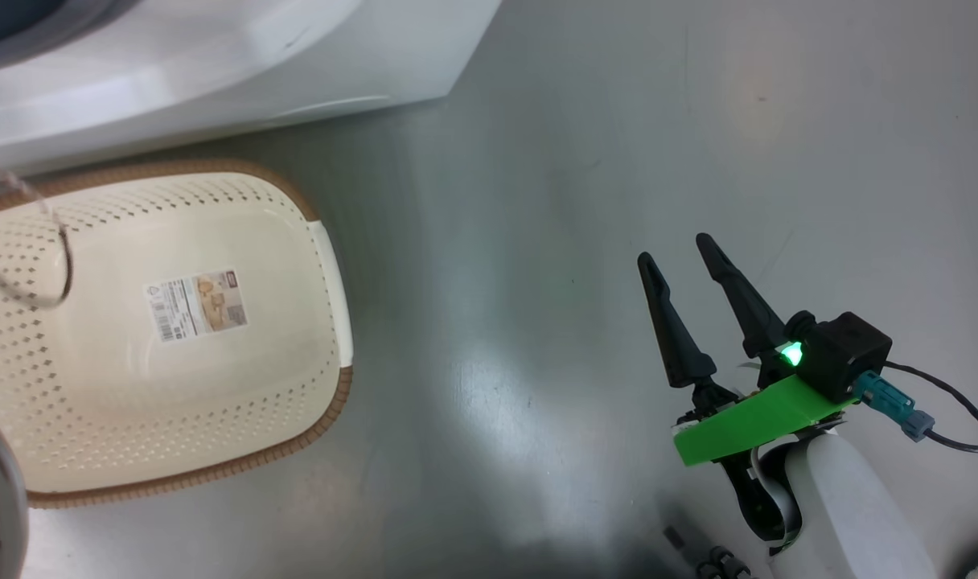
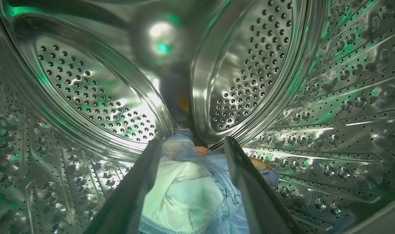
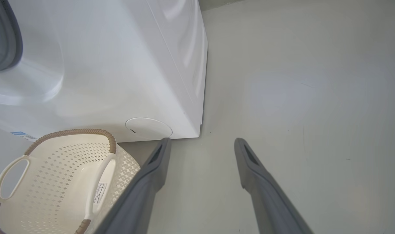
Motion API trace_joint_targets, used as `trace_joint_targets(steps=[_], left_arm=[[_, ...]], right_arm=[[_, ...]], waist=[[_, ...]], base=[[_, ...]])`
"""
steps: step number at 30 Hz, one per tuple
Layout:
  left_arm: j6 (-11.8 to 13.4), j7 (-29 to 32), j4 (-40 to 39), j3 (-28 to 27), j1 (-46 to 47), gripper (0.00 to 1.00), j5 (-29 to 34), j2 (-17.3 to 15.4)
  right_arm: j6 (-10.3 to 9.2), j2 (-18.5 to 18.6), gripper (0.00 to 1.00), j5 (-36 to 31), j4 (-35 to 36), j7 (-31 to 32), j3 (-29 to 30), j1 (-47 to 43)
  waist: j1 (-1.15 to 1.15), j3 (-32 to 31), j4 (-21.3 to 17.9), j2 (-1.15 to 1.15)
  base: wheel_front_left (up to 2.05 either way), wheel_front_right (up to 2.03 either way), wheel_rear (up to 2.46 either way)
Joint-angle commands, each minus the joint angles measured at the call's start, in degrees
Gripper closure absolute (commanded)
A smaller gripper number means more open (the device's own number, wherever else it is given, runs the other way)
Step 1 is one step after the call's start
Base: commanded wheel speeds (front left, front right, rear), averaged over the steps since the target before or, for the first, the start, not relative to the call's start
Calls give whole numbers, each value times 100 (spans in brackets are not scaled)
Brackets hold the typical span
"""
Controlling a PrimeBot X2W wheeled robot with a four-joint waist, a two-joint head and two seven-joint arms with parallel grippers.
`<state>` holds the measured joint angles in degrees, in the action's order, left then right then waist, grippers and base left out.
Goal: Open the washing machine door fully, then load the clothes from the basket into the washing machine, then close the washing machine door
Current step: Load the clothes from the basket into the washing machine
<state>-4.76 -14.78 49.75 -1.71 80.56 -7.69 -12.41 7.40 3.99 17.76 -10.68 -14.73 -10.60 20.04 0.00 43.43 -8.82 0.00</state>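
My left gripper is inside the steel perforated drum of the washing machine, fingers spread open. The clothes, light-blue and white fabric with orange prints, lie bunched on the drum floor under and between the fingers. The cream basket with its brown rim stands on the floor before the machine, holding nothing but the label sticker on its bottom. A curved cable, apparently my left arm's, overlaps the basket's left side. My right gripper hovers open over bare floor to the basket's right.
The right wrist view has the washing machine front with its round cap, the grey gasket at far left, and the basket just left of my right gripper. Grey floor stretches to the right.
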Motion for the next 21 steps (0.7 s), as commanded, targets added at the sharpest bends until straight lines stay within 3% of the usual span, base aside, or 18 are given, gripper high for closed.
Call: trace_joint_targets(steps=[1, 21], left_arm=[[63, -21, -158, -18, -200, 0, 2, -215], [110, -21, -610, -131, -1515, 0, -125, 57]], right_arm=[[9, -1, 0, 25, 77, -27, -121, -110], [9, 24, 0, -12, -143, -27, -26, -165]], waist=[[0, -100, 34, 0], [0, -937, 301, 0]], base=[[0, 0, 0], [0, 0, 0]])
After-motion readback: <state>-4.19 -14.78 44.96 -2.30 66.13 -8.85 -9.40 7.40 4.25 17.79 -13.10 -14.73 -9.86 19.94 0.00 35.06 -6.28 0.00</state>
